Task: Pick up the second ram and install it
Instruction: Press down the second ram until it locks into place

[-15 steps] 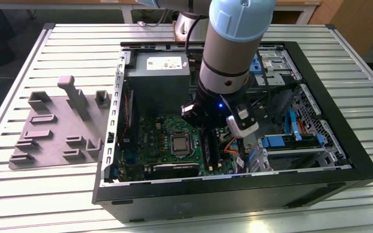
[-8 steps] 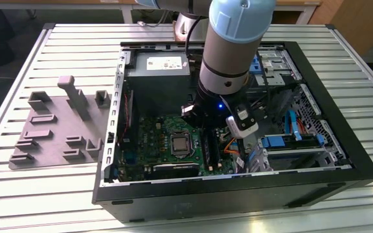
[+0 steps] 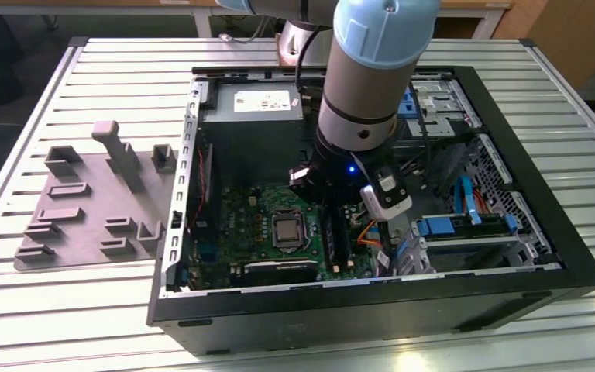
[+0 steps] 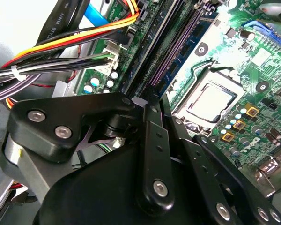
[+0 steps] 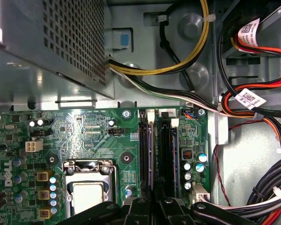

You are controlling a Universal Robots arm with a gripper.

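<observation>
Over the motherboard (image 5: 84, 136): gripper (image 5: 152, 206) low above the memory slots (image 5: 165, 150).
Jaws: close together, pinching the second ram (image 5: 151, 154) edge-on.
Ram axis: parallel to the slots, beside the CPU socket (image 5: 86, 187).

An open black computer case (image 3: 380, 310) lay on a slatted table (image 3: 122, 70); beside it sat a grey moulded fixture tray (image 3: 91, 201). Bundled cables (image 5: 253, 98) ran inside.

Cable bundle (image 5: 253, 187) close beside the memory slots (image 5: 155, 150); power supply (image 5: 51, 42) well apart.
</observation>
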